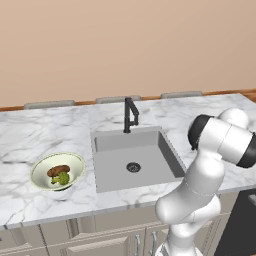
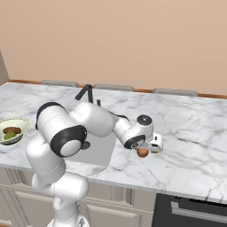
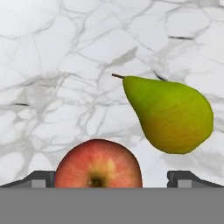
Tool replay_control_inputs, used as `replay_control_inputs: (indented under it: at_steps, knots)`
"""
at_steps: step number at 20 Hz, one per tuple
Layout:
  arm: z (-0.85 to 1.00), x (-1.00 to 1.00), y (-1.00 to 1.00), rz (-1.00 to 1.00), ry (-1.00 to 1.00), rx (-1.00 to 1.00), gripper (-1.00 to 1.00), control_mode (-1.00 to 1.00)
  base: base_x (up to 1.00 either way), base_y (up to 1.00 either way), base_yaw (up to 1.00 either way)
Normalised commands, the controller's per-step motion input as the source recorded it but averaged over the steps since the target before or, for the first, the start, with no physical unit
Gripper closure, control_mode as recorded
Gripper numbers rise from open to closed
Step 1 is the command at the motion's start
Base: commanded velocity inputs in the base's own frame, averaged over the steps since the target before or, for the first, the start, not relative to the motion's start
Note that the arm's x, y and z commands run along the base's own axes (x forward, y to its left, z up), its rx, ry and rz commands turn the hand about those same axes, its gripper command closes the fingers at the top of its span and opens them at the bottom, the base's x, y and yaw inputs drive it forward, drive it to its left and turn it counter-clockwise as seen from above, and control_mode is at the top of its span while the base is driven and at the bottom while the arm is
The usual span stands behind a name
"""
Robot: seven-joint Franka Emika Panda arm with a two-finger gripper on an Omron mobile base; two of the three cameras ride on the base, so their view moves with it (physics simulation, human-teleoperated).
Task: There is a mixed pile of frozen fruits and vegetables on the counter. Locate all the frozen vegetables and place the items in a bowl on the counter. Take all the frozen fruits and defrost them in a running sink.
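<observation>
The claw (image 3: 112, 177) stands open, jaws wide, its two dark tips at either side of the red apple (image 3: 98, 164) in the hand view; the apple sits between them, but contact with either tip cannot be told. Just beside the apple lies the yellow-green pear (image 3: 168, 116) on its side, stem pointing away from the apple, a narrow strip of marble between the two fruits. In the right base view the claw (image 2: 148, 150) hangs low over the surface (image 2: 190, 128) to the right of the sink, with the apple (image 2: 142, 152) directly under it, not far from the front edge of the slab. Open marble runs behind the fruit and further to the right. The sink (image 1: 132, 157) is a grey recessed basin with a round drain and a black faucet (image 1: 130, 114) at its back rim. The bowl (image 1: 57, 171) stands on the surface left of the sink, near the front edge, well apart from the fruit. Inside it lie the brown potato-like lump (image 1: 58, 170) and the green broccoli floret (image 1: 61, 178), touching one another.
</observation>
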Motion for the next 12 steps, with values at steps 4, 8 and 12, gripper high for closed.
replay_control_inputs:
  at_steps: [4,8,12]
  knots:
    - [-0.16,0.00,0.01,0.00,0.00,0.00,-1.00,-1.00,0.00,0.00,0.00]
    - [-0.18,0.00,0.00,0.00,0.00,0.00,-1.00,-1.00,0.00,0.00,0.00]
    - [-0.32,0.00,0.00,0.00,0.02,0.00,-1.00,-1.00,0.00,0.00,0.00]
